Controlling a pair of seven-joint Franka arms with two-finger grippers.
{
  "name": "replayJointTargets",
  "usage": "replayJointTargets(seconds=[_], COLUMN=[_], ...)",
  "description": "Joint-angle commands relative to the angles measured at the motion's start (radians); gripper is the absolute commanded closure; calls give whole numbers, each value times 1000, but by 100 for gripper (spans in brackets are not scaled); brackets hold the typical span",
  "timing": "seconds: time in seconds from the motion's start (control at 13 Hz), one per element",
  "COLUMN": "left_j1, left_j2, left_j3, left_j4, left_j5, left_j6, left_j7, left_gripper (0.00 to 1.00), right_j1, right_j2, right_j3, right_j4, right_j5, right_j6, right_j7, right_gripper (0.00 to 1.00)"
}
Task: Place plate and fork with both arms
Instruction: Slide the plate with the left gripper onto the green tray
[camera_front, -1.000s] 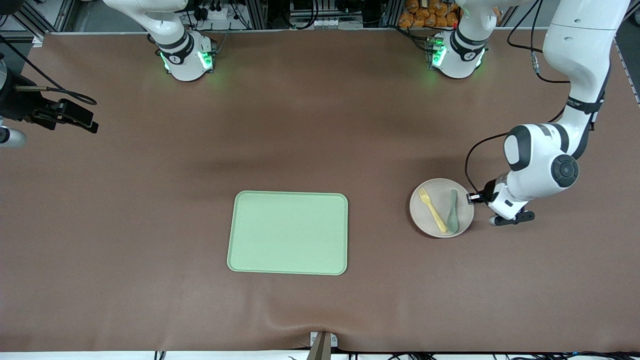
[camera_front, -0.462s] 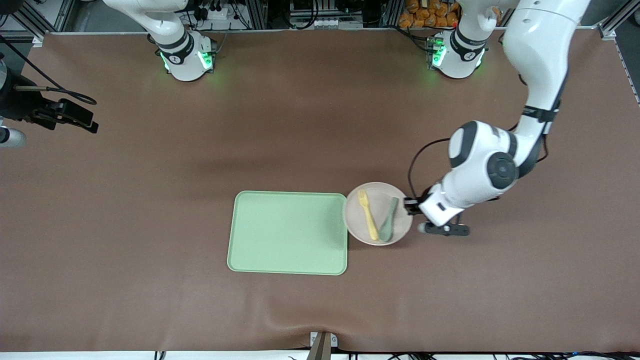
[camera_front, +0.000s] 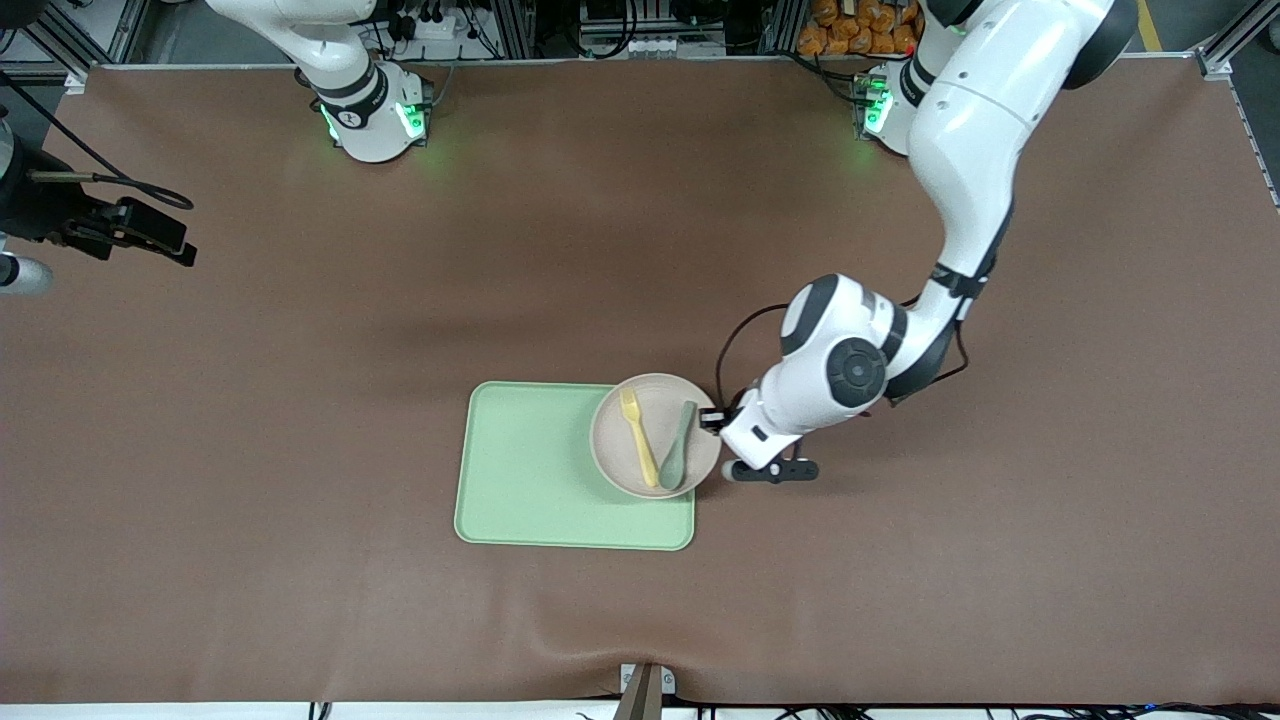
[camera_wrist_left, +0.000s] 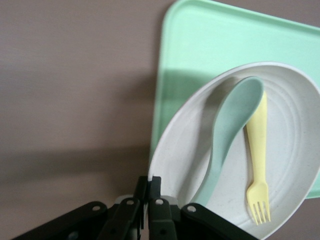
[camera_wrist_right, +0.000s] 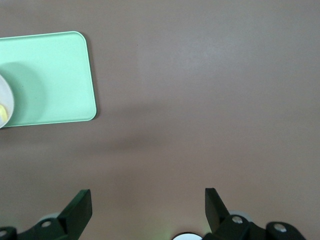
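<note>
Front view, from the right arm's end of the table across to the left arm's: the right gripper (camera_wrist_right: 145, 210) waits high over bare table with its fingers spread wide and nothing between them. Next comes the light green tray (camera_front: 530, 470), lying flat. The plate (camera_front: 625, 455) hangs over the tray's end toward the left arm, part of its rim overhanging the tray's edge. In it lie the fork (camera_front: 638, 436) and a grey-green spoon (camera_front: 678, 445), side by side. Last, the left gripper (camera_front: 716, 419) pinches the plate's rim edge-on, its fingers pressed tight on the thin lip.

The plate looks stiff and light, but a rim pinch lets it tilt, and the loose cutlery could slide; it should go down level. The fork seems light, thin and smooth plastic, best taken across the middle of its handle, where the spoon leaves a little room.
</note>
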Motion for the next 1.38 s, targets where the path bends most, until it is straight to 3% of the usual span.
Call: replayJointTargets(seconds=[0.0,0.62,0.92,1.0,1.08,1.15,1.31], left_j1=[-40,-101,-103,-100,-100,-100,-92], left_j2=[60,161,163,160,155,149,122], left_j3=[7,13,13,13,15,15,15], left_j4=[106,152,151,149,146,143,143], left_j5=[-54,-54,-54,-52,-52,-48,-48], left_j6=[-30,65,81,81,81,81,64], left_j7=[-40,-83,-80,-81,-81,-83,-86], left_gripper=[100,100,100,89,51,1,0], right_j1=[-1,0,0,0,3,5,14], right_j2=[-4,-4,-2,-1,-1,-1,-1], right_j3=[0,0,0,0,0,1,3], right_j4=[7,7,9,9,9,9,9], right_j5=[10,10,10,10,10,10,8], right_j6=[-12,-10,-6,-6,-1,-1,-1], right_j7=[2,2,2,-2,0,-2,-2], right_gripper=[0,0,0,0,0,0,0])
